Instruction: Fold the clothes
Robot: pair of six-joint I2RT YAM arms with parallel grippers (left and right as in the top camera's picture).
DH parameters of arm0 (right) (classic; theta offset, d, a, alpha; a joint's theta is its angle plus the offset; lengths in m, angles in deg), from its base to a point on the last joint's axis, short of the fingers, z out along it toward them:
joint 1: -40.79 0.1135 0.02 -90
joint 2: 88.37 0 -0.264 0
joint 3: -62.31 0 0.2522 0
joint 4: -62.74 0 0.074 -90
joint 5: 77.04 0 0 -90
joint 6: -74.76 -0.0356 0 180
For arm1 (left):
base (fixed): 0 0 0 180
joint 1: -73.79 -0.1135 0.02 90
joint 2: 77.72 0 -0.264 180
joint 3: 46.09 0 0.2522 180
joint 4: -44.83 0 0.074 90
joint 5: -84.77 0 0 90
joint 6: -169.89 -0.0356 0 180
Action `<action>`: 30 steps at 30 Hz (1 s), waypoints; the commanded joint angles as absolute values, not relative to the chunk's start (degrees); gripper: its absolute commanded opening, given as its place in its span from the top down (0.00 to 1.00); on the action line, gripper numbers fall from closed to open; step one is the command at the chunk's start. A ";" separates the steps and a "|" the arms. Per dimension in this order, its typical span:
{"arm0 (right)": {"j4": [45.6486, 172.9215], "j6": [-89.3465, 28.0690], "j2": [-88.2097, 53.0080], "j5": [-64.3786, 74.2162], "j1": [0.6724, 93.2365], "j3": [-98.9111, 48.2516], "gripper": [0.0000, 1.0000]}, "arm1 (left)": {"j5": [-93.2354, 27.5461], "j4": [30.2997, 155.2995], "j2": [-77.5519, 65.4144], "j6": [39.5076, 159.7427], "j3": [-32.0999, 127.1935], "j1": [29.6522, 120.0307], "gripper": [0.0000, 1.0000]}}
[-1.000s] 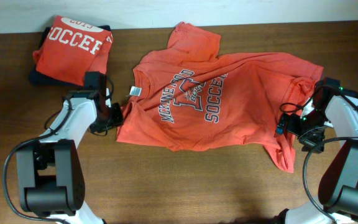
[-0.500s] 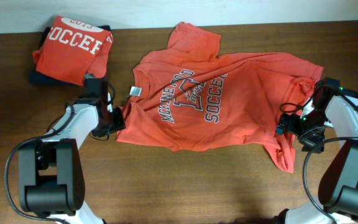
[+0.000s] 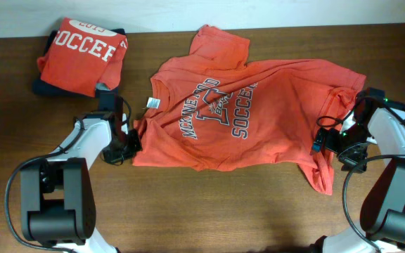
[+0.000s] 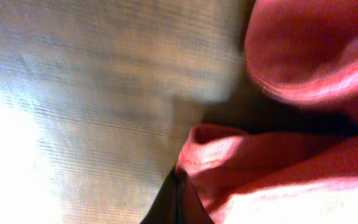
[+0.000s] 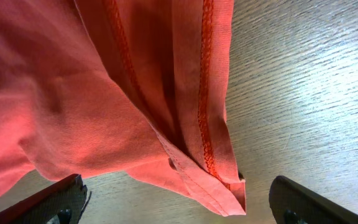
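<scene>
Two orange-red T-shirts on a brown wooden surface (image 3: 209, 211), with two robot arms reaching in from the near edge.

One spread T-shirt (image 3: 273, 91) lying opened out across the middle, chest up, loosely rumpled, with navy-and-white "SOCCER" lettering showing. One small white neck tag (image 3: 152, 103) at its collar, on the side toward the left arm (image 3: 90, 137).

One folded T-shirt (image 3: 76, 60) at the far left corner, white "SOCCER" lettering on top. Resting on one dark navy garment (image 3: 42, 88), just visible beneath it. Well apart from the spread T-shirt.

Left jaws clenched tight, down at the collar-side edge of the spread T-shirt, just below the neck tag. Through the left wrist camera, a rolled fold of red cloth touching the dark tip of the jaws. Cloth pinched inside or merely alongside: cannot tell.

Right jaws released and spread wide, low over the surface at the opposite end of the spread T-shirt, beside the right arm (image 3: 392, 133). Through the right wrist camera, a stitched hem corner of the shirt lying between the two dark tips, not gripped.

Folded T-shirt near the left arm, clear of both pairs of jaws.
</scene>
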State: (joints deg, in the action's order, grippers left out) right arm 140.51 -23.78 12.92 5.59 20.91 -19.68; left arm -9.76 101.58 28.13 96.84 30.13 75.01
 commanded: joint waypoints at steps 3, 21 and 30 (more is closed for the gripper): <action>140.49 -23.60 12.33 6.09 21.00 -19.48 0.01 | -13.76 105.55 25.83 97.08 29.23 75.22 1.00; 140.49 -23.60 12.33 6.09 21.00 -19.48 0.01 | -38.48 127.08 25.63 91.75 38.17 75.11 0.98; 140.49 -23.60 12.33 6.09 21.00 -19.48 0.01 | -23.58 125.57 25.66 89.04 41.75 75.18 0.53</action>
State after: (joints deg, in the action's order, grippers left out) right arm 140.51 -23.75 12.92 5.56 20.91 -19.68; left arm -32.32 124.77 27.27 92.18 40.97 75.01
